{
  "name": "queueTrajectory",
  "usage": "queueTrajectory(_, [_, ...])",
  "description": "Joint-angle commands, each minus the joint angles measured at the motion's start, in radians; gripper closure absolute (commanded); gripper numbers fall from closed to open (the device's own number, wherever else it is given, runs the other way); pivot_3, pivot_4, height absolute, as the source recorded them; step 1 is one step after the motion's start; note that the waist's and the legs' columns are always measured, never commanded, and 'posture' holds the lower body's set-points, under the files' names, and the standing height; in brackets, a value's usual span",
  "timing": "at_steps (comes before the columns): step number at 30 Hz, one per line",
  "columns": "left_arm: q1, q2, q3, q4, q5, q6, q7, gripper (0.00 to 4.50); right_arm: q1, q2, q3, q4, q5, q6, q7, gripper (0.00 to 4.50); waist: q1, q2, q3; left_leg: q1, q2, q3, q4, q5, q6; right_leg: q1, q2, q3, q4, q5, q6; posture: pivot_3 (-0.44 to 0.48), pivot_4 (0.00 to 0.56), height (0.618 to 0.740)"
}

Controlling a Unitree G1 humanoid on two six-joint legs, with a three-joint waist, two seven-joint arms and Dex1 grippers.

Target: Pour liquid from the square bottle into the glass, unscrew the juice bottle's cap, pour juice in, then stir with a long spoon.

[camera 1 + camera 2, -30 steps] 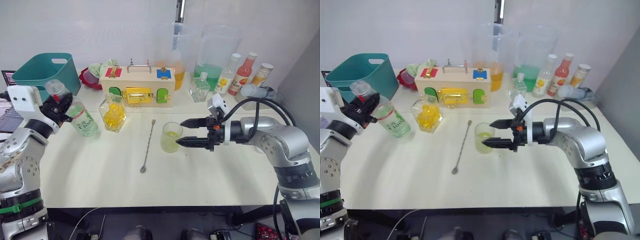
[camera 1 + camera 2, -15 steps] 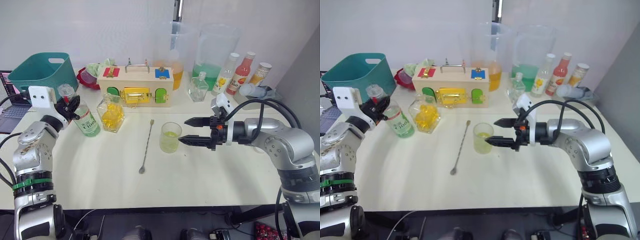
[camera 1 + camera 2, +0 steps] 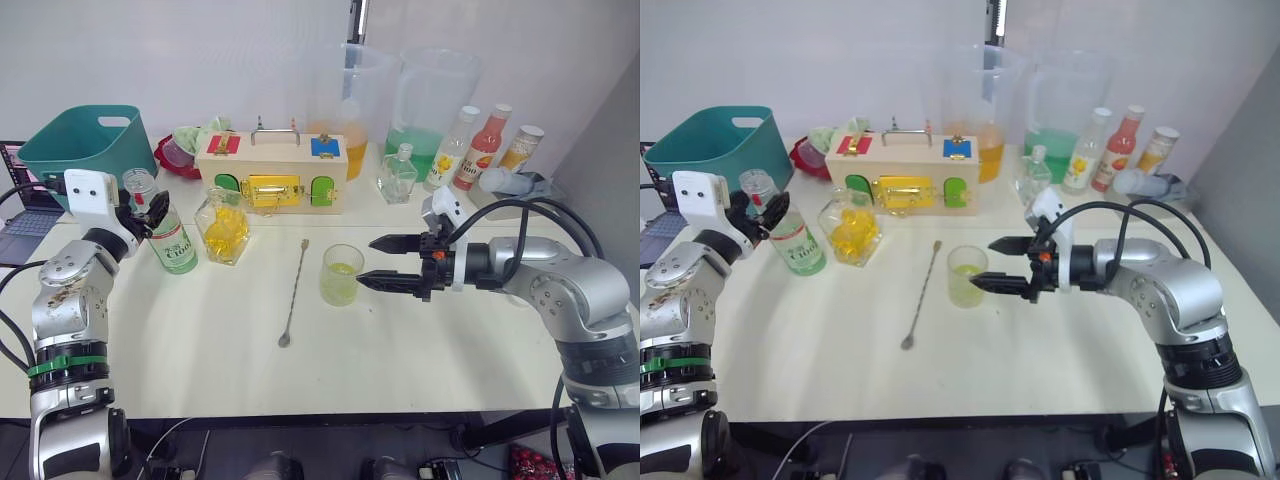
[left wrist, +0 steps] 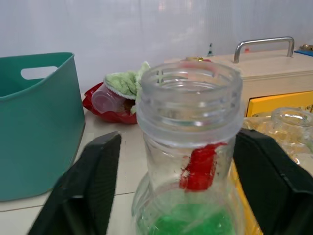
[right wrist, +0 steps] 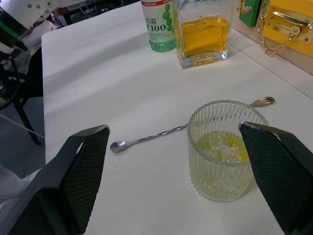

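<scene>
The slim clear plastic juice bottle with the green-and-white label (image 3: 171,239) is seen standing upright on the pale surface (image 3: 200,340), its long axis vertical and its open, capless neck pointing up between the two black fingers of the left claw (image 3: 142,209), which are set on either side of the neck; whether they press the plastic cannot be told. Just beside that claw, toward the middle of the surface, the squat square clear glass bottle holding yellow liquid (image 3: 224,228) is found upright too. The right claw (image 3: 381,262) is held level with its fingers spread wide apart and empty, their tips pointing at the ribbed clear glass tumbler (image 3: 341,274), which stands just ahead of them, upright, with pale yellow-green liquid in its bottom part. Beyond the tumbler from the right claw, the thin long silver metal bar spoon (image 3: 295,293) is laid flat on the surface, its long axis running away from the robot, its small bowl at the nearer end. A forked far tip on the spoon is shown in the right wrist view; the threaded bare rim of the juice bottle's mouth is shown closely in the left wrist view.
</scene>
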Motion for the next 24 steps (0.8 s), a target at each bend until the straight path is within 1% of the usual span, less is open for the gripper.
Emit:
queueTrajectory(1, [-0.027, 0.018, 0.034, -0.059, -0.012, -0.022, 0.019, 0.02, -0.014, -0.008, -0.033, -0.025, 0.012, 0.005, -0.001, 0.00, 0.000, 0.000, 0.000, 0.000, 0.000, 0.000, 0.000, 0.000, 0.000, 0.000, 0.000, 0.000, 0.000, 0.000, 0.000, 0.000, 0.150, 0.733])
queueTrajectory(6, [-0.049, 0.003, 0.072, -0.114, -0.053, -0.048, 0.025, 0.02, -0.021, -0.003, -0.032, -0.018, 0.010, 0.005, 0.003, 0.00, 0.001, 0.000, 0.000, 0.000, 0.000, 0.000, 0.000, 0.000, 0.000, 0.000, 0.000, 0.000, 0.000, 0.000, 0.000, 0.000, 0.150, 0.733])
queueTrajectory(12, [-0.046, 0.002, 0.073, -0.119, -0.056, -0.047, 0.028, 0.02, -0.021, -0.003, -0.032, -0.017, 0.010, 0.005, 0.003, 0.00, 0.002, 0.000, 0.000, 0.000, 0.000, 0.000, 0.000, 0.000, 0.000, 0.000, 0.000, 0.000, 0.000, 0.000, 0.000, 0.000, 0.150, 0.733])
queueTrajectory(14, [-0.078, 0.036, 0.070, -0.226, -0.116, -0.068, -0.062, 0.02, -0.047, -0.001, -0.028, -0.006, 0.010, -0.001, 0.016, 0.00, 0.001, -0.001, 0.000, 0.000, 0.000, 0.000, 0.000, 0.000, 0.000, 0.000, 0.000, 0.000, 0.000, 0.000, 0.000, 0.000, 0.150, 0.733])
queueTrajectory(16, [-0.074, 0.066, 0.062, -0.333, -0.210, -0.018, -0.167, 0.02, -0.062, -0.004, -0.031, 0.010, 0.003, -0.014, 0.024, 0.00, 0.001, -0.002, 0.001, -0.001, 0.000, 0.000, 0.000, 0.000, 0.000, -0.001, 0.000, 0.000, 0.000, 0.000, 0.000, 0.000, 0.150, 0.733])
queueTrajectory(18, [-0.038, 0.092, 0.063, -0.418, -0.312, 0.073, -0.236, 0.02, -0.063, -0.010, -0.037, 0.024, -0.020, -0.045, 0.026, 0.00, 0.001, -0.003, 0.001, -0.001, 0.000, 0.000, 0.000, 0.000, 0.000, -0.001, 0.000, 0.000, 0.000, 0.000, 0.000, 0.000, 0.150, 0.733])
queueTrajectory(22, [0.015, 0.139, 0.080, -0.512, -0.432, 0.197, -0.267, 0.02, -0.060, -0.014, -0.050, 0.056, -0.050, -0.097, 0.035, 0.00, 0.000, -0.002, 0.001, 0.002, 0.000, 0.000, 0.000, 0.000, 0.000, 0.001, 0.000, 0.000, 0.000, 0.000, 0.000, 0.000, 0.150, 0.733])
queueTrajectory(24, [0.027, 0.149, 0.086, -0.531, -0.463, 0.228, -0.264, 0.02, -0.058, -0.012, -0.054, 0.063, -0.058, -0.112, 0.040, 0.00, -0.001, -0.002, 0.001, 0.002, 0.000, 0.000, 0.000, 0.000, -0.001, 0.001, 0.000, 0.000, 0.000, 0.000, 0.000, 0.000, 0.150, 0.733])
